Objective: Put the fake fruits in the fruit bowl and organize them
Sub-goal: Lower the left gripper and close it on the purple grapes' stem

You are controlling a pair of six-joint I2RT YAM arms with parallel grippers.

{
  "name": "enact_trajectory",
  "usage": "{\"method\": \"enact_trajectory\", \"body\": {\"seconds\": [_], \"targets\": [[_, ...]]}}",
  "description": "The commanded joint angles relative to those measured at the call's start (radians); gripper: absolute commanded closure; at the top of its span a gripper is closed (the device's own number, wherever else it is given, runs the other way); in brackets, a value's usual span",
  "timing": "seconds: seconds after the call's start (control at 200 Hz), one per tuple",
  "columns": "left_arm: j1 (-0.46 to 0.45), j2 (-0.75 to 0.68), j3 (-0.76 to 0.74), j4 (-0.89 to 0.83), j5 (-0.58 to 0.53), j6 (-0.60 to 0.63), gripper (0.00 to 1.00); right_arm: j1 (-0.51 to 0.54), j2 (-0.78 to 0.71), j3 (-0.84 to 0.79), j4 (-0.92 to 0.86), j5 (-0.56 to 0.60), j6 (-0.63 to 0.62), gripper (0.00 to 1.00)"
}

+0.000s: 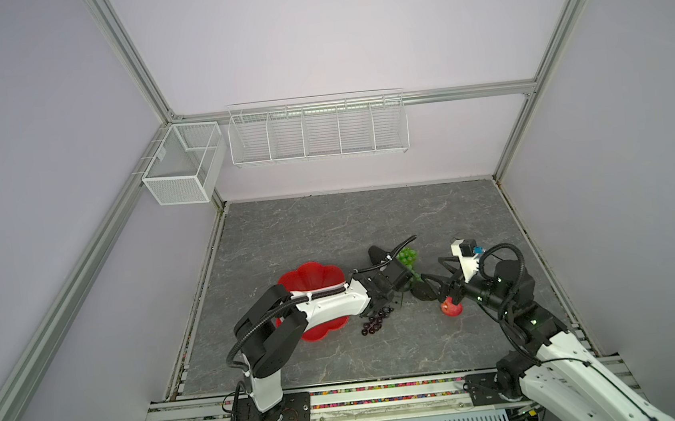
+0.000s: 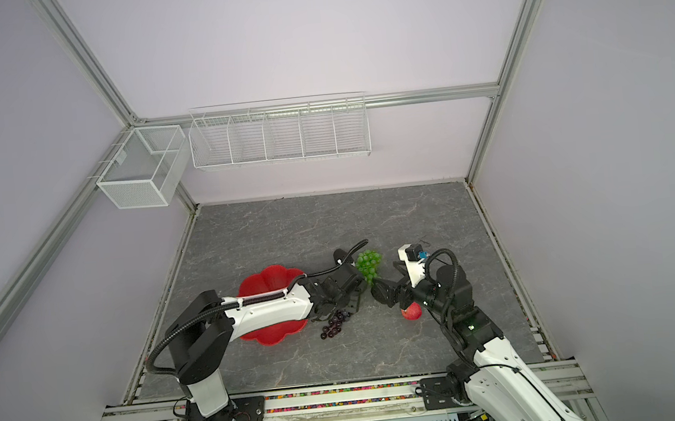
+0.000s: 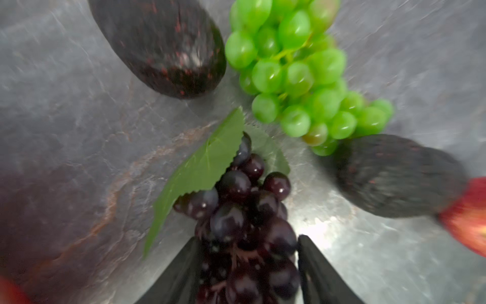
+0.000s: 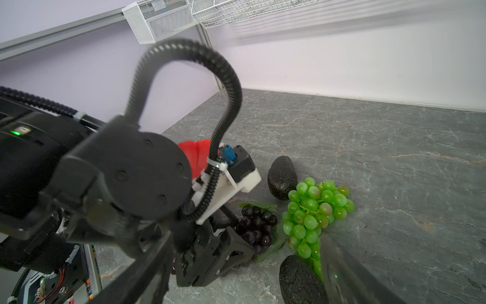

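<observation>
The fruit bowl (image 1: pixel 312 278), glossy red with a scalloped petal rim, sits on the left of the grey marbled tabletop (image 1: pixel 329 229), half hidden under the left arm. All five fruits lie on the table to its right. The dark purple grape bunch (image 3: pixel 244 223), shiny near-black berries with a serrated green leaf (image 3: pixel 200 168), lies just beside the bowl. The left gripper (image 3: pixel 248 238) has a finger on each side of it, partly apart; whether they pinch it I cannot tell. Beyond it lies the translucent green grape bunch (image 3: pixel 297 79), flanked by two avocados. The far avocado (image 3: pixel 163 44) is matte black with reddish flecks. The near avocado (image 4: pixel 299 281) has a rough, pebbled skin and touches the tip of the green bunch. The right gripper (image 1: pixel 432 288) stands wide, held above this near avocado without closing on it. The small red apple (image 1: pixel 452 307), with a paler streaked patch, rests under the right wrist.
</observation>
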Motion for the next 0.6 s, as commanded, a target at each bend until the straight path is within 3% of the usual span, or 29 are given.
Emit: {"method": "enact_trajectory", "body": {"seconds": [0.0, 0.2, 0.34, 0.595], "targets": [[-0.003, 0.036, 0.037, -0.020, 0.000, -0.014, 0.41, 0.008, 0.000, -0.013, 0.009, 0.002, -0.006, 0.12], [-0.004, 0.121, 0.096, -0.062, -0.008, -0.003, 0.51, 0.008, -0.002, -0.011, 0.006, 0.004, -0.008, 0.12], [-0.004, 0.111, 0.073, -0.062, -0.019, -0.009, 0.74, 0.008, -0.004, -0.012, 0.007, 0.004, -0.007, 0.12], [-0.004, 0.031, 0.002, 0.015, -0.038, -0.007, 0.85, 0.010, -0.001, -0.011, 0.007, 0.003, -0.008, 0.12]]}}
